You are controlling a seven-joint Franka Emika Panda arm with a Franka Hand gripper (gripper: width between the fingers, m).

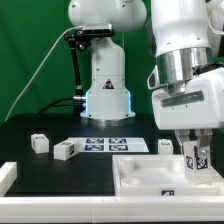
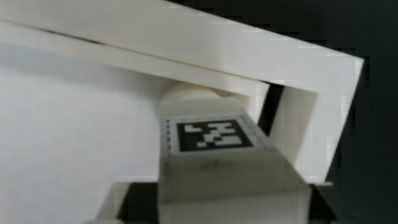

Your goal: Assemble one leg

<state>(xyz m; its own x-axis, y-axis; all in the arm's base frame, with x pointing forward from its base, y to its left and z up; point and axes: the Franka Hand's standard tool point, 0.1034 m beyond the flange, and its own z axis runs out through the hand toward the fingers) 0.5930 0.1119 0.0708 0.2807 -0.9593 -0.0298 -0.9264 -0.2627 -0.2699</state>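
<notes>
My gripper (image 1: 192,162) is shut on the leg (image 1: 190,158), a small white block with a black-and-white tag, and holds it upright at the corner of the large white panel (image 1: 140,172) on the exterior view's right. In the wrist view the leg (image 2: 214,135) stands between my jaws, tag facing the camera. Its far end sits close against the corner of the panel's raised rim (image 2: 214,50). I cannot tell whether the leg touches the panel. My gripper (image 2: 222,205) grips the leg's near end.
Two loose legs (image 1: 39,143) (image 1: 66,150) lie on the black table at the exterior view's left, and a third (image 1: 165,146) behind the panel. The marker board (image 1: 110,145) lies at the middle. The robot base (image 1: 105,80) stands behind. A white piece (image 1: 6,177) sits at the left edge.
</notes>
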